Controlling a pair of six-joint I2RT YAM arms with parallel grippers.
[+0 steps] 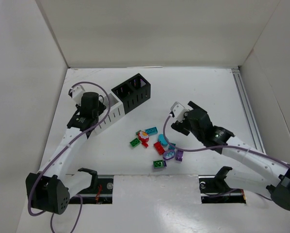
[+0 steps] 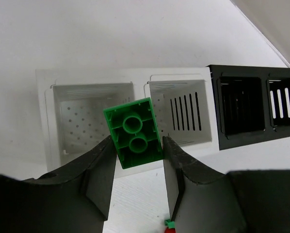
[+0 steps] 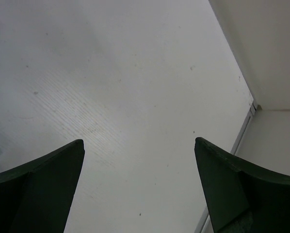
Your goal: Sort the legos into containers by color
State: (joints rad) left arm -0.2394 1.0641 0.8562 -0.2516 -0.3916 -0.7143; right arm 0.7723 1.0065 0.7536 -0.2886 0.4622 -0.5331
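My left gripper (image 2: 136, 141) is shut on a green brick (image 2: 134, 132), studs away from the camera, held above the near wall of the white container (image 2: 137, 77), between its two compartments. Both white compartments look empty. The black container (image 2: 261, 141) adjoins it on the right. From above, the left gripper (image 1: 90, 112) hangs over the white container (image 1: 114, 112), with the black container (image 1: 131, 92) behind. The other legos lie in a loose pile mid-table: green, teal, red and purple pieces (image 1: 179, 155). My right gripper (image 1: 184, 118) is open and empty, just right of the pile.
The right wrist view shows the open right gripper (image 3: 139, 143) over bare white table, with the metal rail (image 3: 247, 121) and the side wall on the right. White walls enclose the table. A bit of red and green lego (image 2: 170, 225) shows under the left fingers.
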